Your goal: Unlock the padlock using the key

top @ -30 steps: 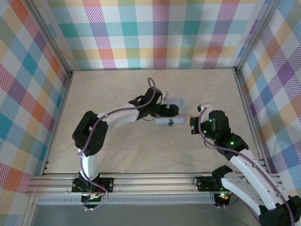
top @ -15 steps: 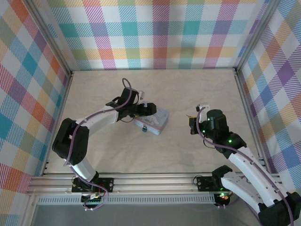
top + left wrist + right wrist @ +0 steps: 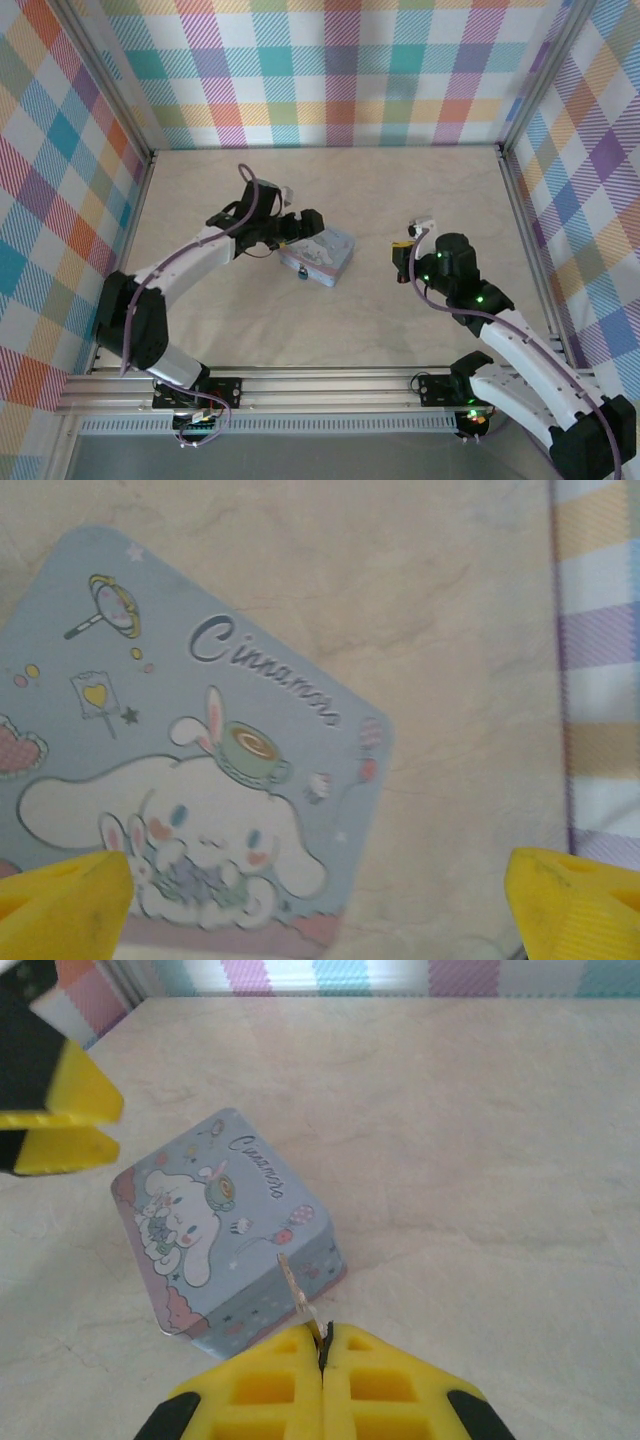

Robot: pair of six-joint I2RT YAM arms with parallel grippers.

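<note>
At the near edge of the tin (image 3: 320, 257), the padlock (image 3: 304, 272) is too small to judge its shackle. The key (image 3: 293, 1293) has its head hidden between the pressed-together fingers of the right hand (image 3: 322, 1335). The left wrist view crops the tin.

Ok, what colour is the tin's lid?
Tin lid: light blue, white cartoon character; clearest in left wrist view.

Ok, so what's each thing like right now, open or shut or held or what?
tin box: lid shut, lying flat, turned at an angle.
padlock: on the tin box's near side; too small to tell whether it is locked.
key: pinched in the right fingers, tip pointing toward the tin box.
left fingers: wide open over the tin box, holding nothing.
right fingers: shut on the key.
</note>
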